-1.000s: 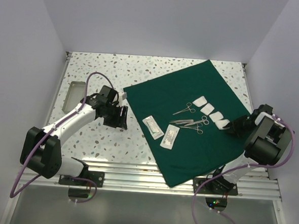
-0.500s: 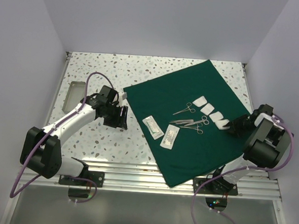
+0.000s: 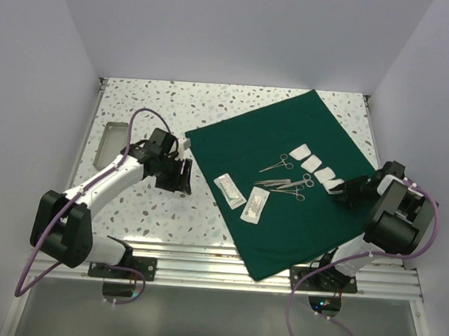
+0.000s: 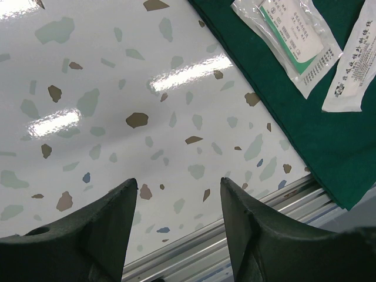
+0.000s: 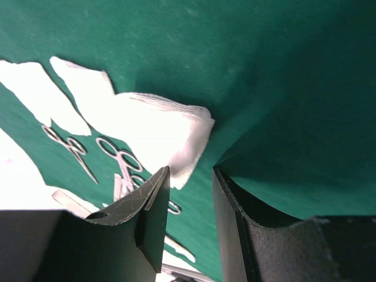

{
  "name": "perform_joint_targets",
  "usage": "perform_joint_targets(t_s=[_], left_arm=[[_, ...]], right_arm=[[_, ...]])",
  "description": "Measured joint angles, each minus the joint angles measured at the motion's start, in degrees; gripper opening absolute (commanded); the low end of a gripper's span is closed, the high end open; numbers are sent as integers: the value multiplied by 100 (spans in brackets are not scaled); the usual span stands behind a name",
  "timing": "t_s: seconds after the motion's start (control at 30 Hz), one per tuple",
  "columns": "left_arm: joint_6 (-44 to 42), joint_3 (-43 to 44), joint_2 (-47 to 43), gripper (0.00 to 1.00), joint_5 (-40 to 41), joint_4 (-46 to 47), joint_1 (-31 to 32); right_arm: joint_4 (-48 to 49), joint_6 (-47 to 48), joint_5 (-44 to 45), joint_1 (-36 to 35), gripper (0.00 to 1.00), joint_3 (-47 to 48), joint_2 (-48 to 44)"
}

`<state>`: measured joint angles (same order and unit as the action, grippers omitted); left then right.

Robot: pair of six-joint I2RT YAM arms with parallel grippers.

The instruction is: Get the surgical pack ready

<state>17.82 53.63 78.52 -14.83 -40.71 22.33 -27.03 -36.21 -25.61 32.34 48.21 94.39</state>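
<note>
far left, i see the steel tray [image 3: 108, 142] lying flat on the table [image 3: 137, 102], close to the left wall [image 3: 31, 88]. my left arm reaches over its right edge.

the left pincer [image 3: 180, 177] [image 4: 176, 188] hangs over bare table just beside the left corner of the drape. its jaws stand well apart, with nothing between them and nothing touching them. from the wrist view the drape's edge runs diagonally past on the right, and the front rail [image 4: 235, 247] shows just below the fingers.

the dark green drape [image 3: 249, 131] lies spread flat as a tilted square across the middle and right of the table. its near corner laps over the rail, and its right corner comes close to the table's right edge. on it, from the left, lie two white packets [image 3: 228, 189] side by side, then the silver instruments [image 3: 285, 181], then a row of white gauze pads [image 3: 316, 164].

the right pincer [image 3: 343, 192] [image 5: 189, 176] sits low over the drape at the near end of that row. its jaws are parted and green cloth and a corner of the nearest pad show in the gap. one finger's tip overlaps the edge of the nearest pad in the wrist view, but i cannot tell whether it touches. the right wall [image 3: 434, 112] is close behind that arm, so there is little room there.
</note>
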Motion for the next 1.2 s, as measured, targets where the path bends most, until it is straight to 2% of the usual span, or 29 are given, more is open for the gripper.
perform_joint_targets(t_s=[0.43,0.73,0.83,1.1,1.2], left_arm=[[0,0,0,62,2,-2,0],[0,-11,-2,62,2,-2,0],[0,-11,-2,62,2,-2,0],[0,-15,-7,62,0,0,0],[0,-33,-11,63,0,7,0]], right_arm=[[356,-247,9,-42,38,-15,26],[492,-374,-59,-39,33,-7,129],[525,-393,-72,-39,28,22,184],[507,-363,59,-42,3,33,199],[415,-337,79,-42,0,72,199]])
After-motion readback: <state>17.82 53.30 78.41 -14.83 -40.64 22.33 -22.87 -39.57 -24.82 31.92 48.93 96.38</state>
